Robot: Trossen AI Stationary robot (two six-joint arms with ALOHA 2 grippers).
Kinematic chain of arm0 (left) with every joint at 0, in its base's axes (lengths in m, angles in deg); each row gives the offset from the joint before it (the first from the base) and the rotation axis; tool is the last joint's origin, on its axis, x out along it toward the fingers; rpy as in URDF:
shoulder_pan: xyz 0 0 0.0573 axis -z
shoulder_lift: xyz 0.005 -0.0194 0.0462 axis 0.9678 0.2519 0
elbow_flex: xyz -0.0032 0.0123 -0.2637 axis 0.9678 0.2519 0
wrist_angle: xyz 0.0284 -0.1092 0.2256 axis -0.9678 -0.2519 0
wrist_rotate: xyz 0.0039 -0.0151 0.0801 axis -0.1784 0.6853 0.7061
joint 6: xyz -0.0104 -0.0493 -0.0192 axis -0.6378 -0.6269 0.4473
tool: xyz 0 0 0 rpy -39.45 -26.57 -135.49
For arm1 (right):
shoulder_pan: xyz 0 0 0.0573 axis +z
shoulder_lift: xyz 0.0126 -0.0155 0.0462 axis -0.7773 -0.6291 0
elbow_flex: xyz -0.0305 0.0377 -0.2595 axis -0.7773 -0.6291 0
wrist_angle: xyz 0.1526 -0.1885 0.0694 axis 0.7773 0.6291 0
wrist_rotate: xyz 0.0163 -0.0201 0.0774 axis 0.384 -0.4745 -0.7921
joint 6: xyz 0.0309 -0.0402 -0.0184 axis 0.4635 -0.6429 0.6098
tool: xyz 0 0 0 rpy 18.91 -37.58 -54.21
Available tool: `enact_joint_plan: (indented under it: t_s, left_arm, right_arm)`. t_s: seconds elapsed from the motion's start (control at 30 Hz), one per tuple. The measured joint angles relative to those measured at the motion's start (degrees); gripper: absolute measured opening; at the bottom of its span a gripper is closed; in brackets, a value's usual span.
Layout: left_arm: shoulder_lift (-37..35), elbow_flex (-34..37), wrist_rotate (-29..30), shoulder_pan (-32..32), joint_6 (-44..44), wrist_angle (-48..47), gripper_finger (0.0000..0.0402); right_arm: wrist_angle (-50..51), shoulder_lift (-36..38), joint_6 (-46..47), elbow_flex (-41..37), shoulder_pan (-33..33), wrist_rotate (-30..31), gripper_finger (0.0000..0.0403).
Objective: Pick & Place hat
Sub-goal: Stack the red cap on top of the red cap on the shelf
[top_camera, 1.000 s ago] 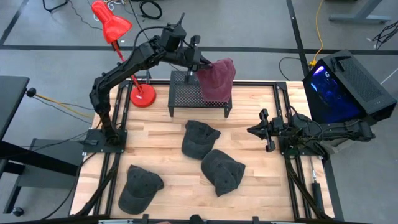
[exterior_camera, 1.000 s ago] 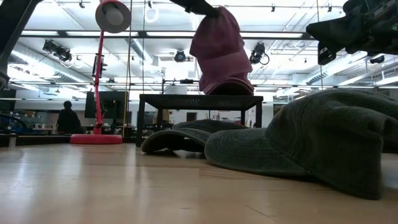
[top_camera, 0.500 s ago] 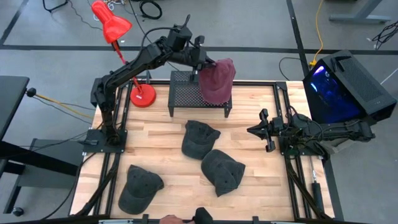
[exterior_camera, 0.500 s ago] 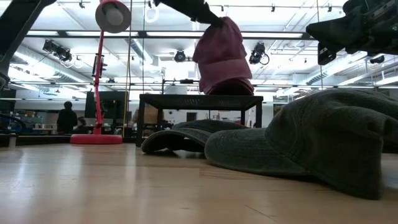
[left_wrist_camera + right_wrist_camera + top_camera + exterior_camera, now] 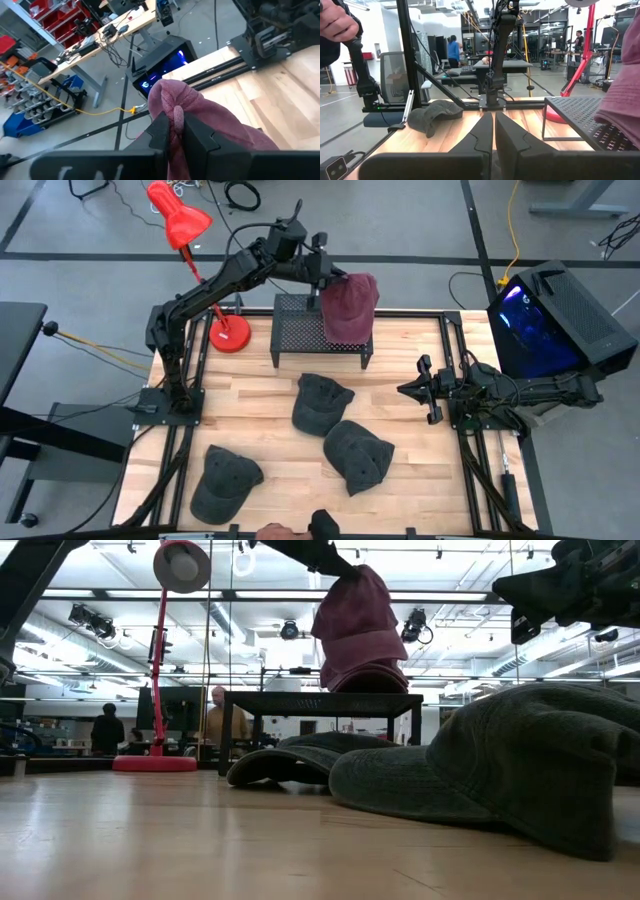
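The left end effector, at the end of an arm stretched high toward the far side of the counter, is clamped on a fold of the maroon hat, which hangs just below it with its lower part resting on the black mesh stand. Three grey hats lie on the counter nearer the arm bases: one in the middle, one beside it and one at the near left corner. The right end effector waits well above the counter at the right side, well apart from the maroon hat, its arm lying level and its fingers pressed together on nothing.
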State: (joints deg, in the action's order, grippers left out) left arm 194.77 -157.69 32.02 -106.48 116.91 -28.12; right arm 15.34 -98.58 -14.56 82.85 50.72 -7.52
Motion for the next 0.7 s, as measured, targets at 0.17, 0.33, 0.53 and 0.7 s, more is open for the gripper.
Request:
enact_joint_plan:
  t_s: [0.17,0.33,0.53,0.7]
  left_arm:
    - [0.00,0.01,1.03,-0.28,0.35,1.19,0.0038]
    - [0.07,0.01,1.02,-0.87,0.54,1.73,0.0041]
    - [0.56,-0.01,1.04,-2.03,0.58,1.09,0.0044]
    - [1.36,-0.03,0.76,-2.56,0.63,1.39,0.0044]
  right_arm:
    - [-0.01,0.00,0.00,0.00,0.00,0.00,0.0023]
    - [0.00,0.00,0.00,0.00,0.00,0.00,0.0023]
    - [-0.02,0.01,0.01,0.00,0.00,0.00,0.0022]
    - [0.00,0.00,0.02,0.00,0.00,0.02,0.0022]
